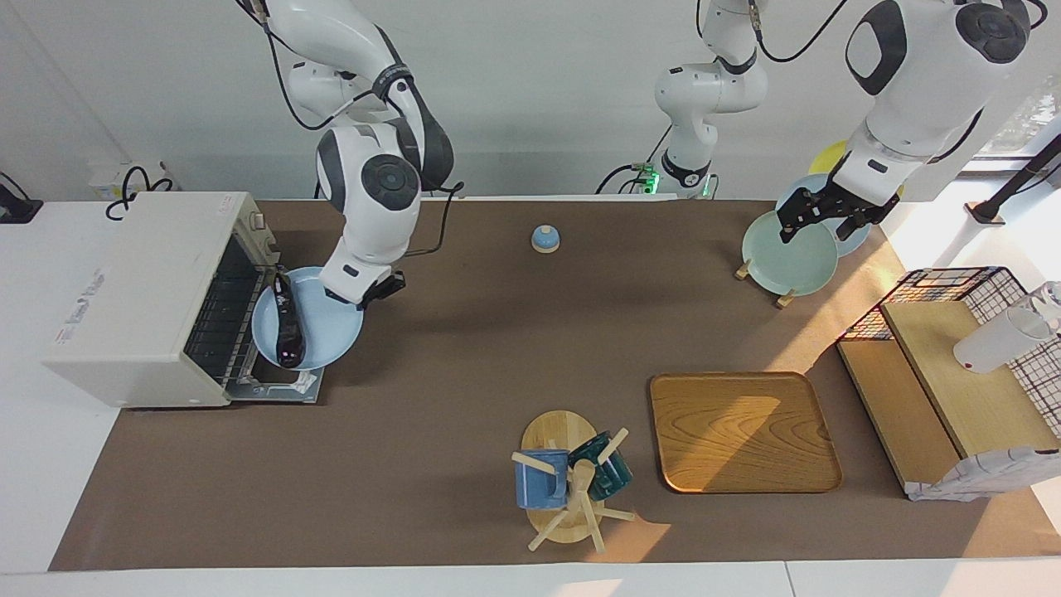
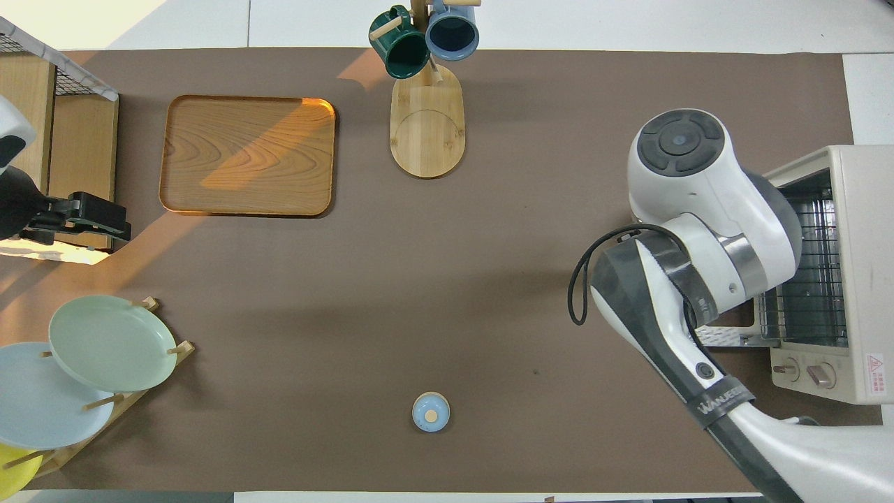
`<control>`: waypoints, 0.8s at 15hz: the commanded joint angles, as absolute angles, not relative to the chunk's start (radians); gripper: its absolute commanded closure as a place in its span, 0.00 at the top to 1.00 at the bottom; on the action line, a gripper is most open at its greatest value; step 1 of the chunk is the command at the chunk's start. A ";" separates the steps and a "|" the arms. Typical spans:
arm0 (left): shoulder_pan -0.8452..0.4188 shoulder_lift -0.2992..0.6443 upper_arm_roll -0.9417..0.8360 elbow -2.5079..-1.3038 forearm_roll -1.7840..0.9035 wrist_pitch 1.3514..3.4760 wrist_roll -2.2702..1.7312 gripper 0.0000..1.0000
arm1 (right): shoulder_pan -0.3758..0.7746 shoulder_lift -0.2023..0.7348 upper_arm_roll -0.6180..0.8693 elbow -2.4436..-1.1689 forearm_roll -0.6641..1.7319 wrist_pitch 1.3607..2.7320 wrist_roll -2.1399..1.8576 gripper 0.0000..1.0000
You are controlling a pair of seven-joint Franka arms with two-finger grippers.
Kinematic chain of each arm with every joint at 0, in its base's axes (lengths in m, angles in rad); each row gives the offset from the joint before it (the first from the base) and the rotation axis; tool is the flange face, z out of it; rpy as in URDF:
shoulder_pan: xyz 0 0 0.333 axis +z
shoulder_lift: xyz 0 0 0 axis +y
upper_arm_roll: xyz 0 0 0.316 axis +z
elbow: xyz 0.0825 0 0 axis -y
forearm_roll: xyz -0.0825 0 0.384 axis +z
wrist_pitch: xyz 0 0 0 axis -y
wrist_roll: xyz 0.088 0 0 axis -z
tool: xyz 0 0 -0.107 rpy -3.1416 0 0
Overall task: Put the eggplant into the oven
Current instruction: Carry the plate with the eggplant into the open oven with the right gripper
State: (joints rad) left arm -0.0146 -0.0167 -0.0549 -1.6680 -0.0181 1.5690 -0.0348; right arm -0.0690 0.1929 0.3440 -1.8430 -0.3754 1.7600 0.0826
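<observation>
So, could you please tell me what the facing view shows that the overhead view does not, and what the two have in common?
Only the facing view shows the eggplant lying on a light blue plate over the oven's lowered door, with the right gripper at the plate's rim, and the left gripper over the dish rack's green plate.

Both views show the oven's knobs; in the overhead view the right arm hides plate and eggplant.

Both show the open oven, its wire rack, the wooden tray, the mug tree and the small blue dome.
</observation>
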 commanded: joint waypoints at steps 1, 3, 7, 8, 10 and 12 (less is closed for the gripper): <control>-0.003 -0.029 -0.063 -1.671 0.000 1.559 -0.031 1.00 | -0.150 0.164 0.357 -1.890 -0.390 1.802 -0.001 0.00; -0.003 -0.029 -0.064 -1.670 0.000 1.559 -0.031 1.00 | -0.182 0.160 0.359 -1.916 -0.390 1.827 -0.017 0.00; -0.003 -0.029 -0.063 -1.671 0.000 1.559 -0.031 1.00 | -0.258 0.108 0.359 -2.014 -0.382 1.916 -0.083 0.00; -0.003 -0.029 -0.063 -1.671 0.000 1.559 -0.031 1.00 | -0.274 0.086 0.359 -2.041 -0.382 1.928 -0.101 0.00; -0.003 -0.029 -0.063 -1.669 0.000 1.559 -0.031 1.00 | -0.310 0.054 0.359 -2.074 -0.374 1.930 -0.149 0.00; -0.003 -0.029 -0.063 -1.671 0.000 1.559 -0.031 1.00 | -0.354 0.048 0.359 -2.095 -0.347 1.933 -0.181 0.00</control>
State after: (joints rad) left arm -0.0144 -0.0167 -0.0549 -1.6680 -0.0181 1.5690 -0.0348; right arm -0.2999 0.0929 0.3454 -2.0300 -0.3720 1.9031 -0.1327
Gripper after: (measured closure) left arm 0.000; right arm 0.974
